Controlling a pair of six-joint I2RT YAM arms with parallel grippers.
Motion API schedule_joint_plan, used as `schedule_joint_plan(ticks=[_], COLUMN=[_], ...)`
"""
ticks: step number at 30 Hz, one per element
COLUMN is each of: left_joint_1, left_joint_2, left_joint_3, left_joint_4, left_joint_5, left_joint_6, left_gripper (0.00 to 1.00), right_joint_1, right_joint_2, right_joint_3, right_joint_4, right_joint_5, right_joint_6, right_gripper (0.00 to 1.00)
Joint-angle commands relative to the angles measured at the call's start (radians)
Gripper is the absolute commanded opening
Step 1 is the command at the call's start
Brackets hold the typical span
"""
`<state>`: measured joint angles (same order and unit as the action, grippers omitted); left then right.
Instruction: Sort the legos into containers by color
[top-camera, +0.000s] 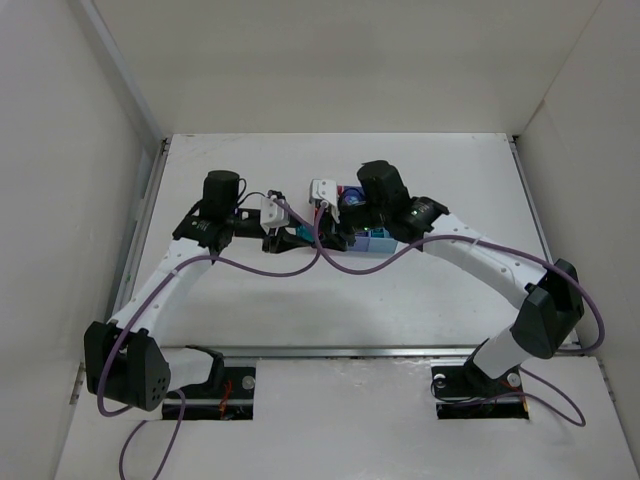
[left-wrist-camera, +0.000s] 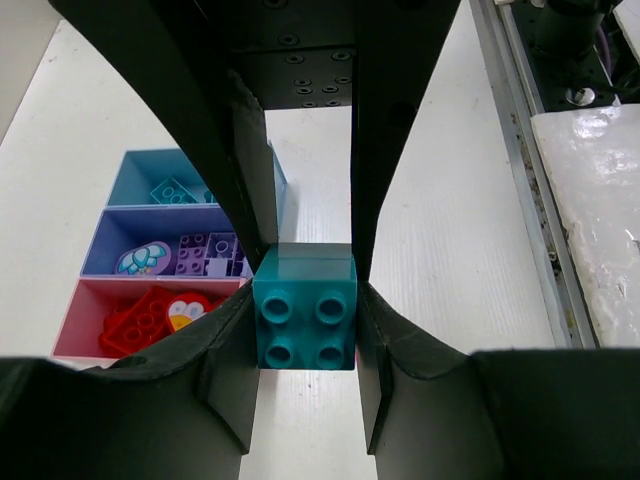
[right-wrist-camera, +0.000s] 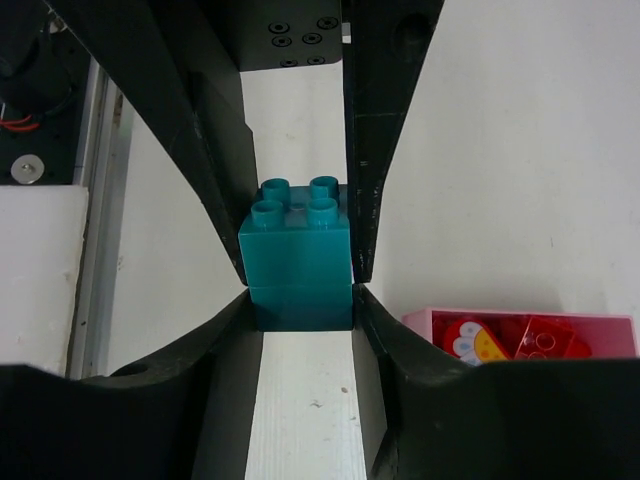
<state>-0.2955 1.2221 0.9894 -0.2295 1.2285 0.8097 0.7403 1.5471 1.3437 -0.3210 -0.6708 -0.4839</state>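
Left pincer (left-wrist-camera: 305, 290) squeezes a glossy teal brick (left-wrist-camera: 305, 325) at frame centre, its four round studs facing the lens. Three boxy plastic bins (left-wrist-camera: 92, 255) sit at the left. Right pincer (right-wrist-camera: 298, 275) clamps a smooth teal two-brick stack (right-wrist-camera: 297, 265), with the pink bin (right-wrist-camera: 425, 322) at lower right.

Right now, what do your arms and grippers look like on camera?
Both arms match: the left arm and right arm have white link shells with black joint housings and a purple cable looping off each. A white camera block sits on each wrist. The left gripper and right gripper are matte black, with tapered fingers and a screw-holed plate.
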Motion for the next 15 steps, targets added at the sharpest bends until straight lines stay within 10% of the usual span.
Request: schedule_joint_plan(ticks=[1,8,15], left_joint_1=[-0.01,-0.01,-0.01], left_joint_2=[-0.006,-0.015,-0.015], left_joint_3=[0.037,0.046,0.08], left_joint_4=[-0.028,-0.065,-0.192], left_joint_5=[0.071,0.062,-0.023], left_joint_6=[0.017,0.042,0.195], left_gripper=[0.03,0.69,0.69], right_joint_1=[-0.002,-0.002,-0.002], right_joint_2=[0.001,-0.028,-0.038], right_joint_3=[0.054,0.011,0.002], right_joint_4=[0.028,0.062,0.049], right_joint_5=[0.025,0.046,0.076], right_joint_6=[-0.015,-0.015,-0.024], right_gripper=[0.17,0.0,0.0])
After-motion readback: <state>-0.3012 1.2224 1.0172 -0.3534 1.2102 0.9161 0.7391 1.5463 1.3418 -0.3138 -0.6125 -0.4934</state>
